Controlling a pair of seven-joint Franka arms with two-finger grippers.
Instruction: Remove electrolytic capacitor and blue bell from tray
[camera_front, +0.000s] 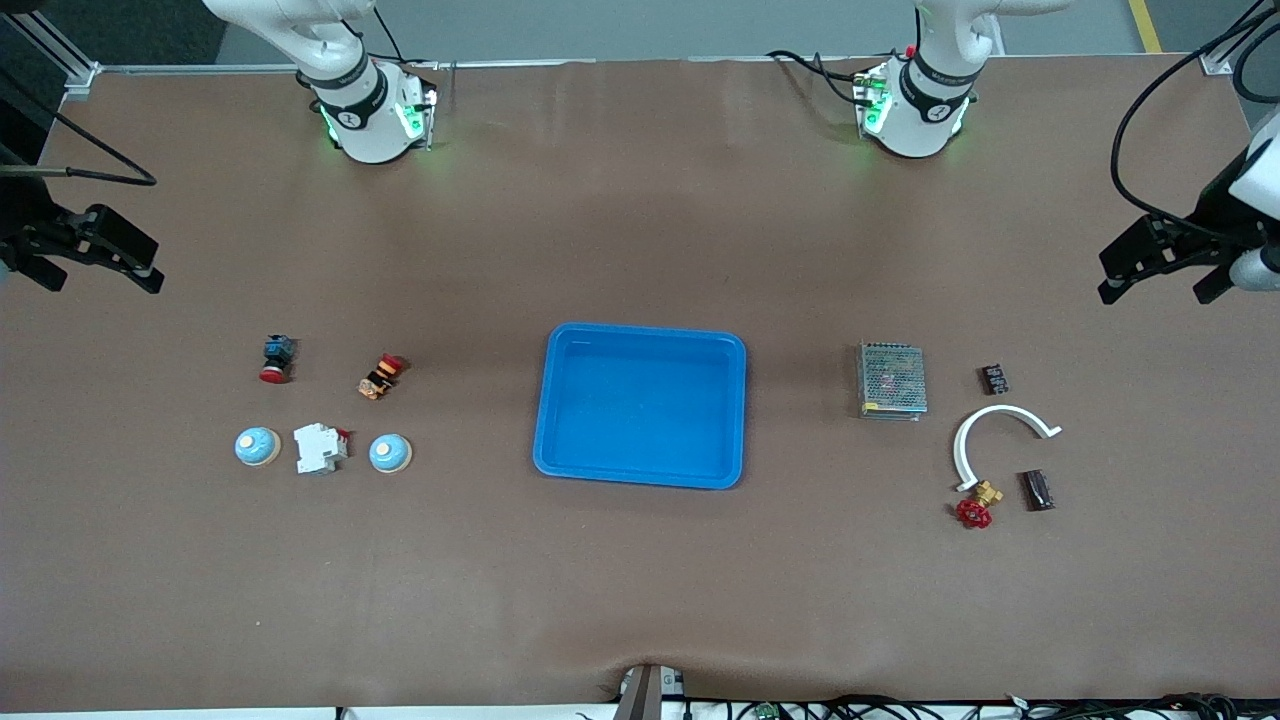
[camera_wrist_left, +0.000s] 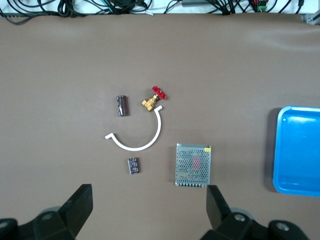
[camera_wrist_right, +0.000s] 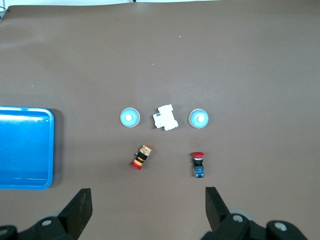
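Bench: brown, carrying every loose part.
Tray: blue, empty, mid-bench between the two clusters.
Left end effector: hung above the bench edge at the left arm's end, fingers spread wide, grasping nothing; the arm was moving.
Right end effector: hung above the bench edge at the right arm's end, fingers spread wide, grasping nothing; that arm waited.
Power supply: metal mesh box, at the tray's side toward the left arm's end.
White arc: curved strip, nearer the front camera than the power supply.
Bells: two blue domes, second one, sat upright flanking a white breaker, toward the right arm's end.
Capacitor: dark cylinder lying on its side just beside the arc, long axis running roughly toward the front camera.
Valve: brass with red handwheel, touching the arc's end.
Push buttons: one blue-bodied with red cap, one orange-banded, farther from the front camera than the bells.
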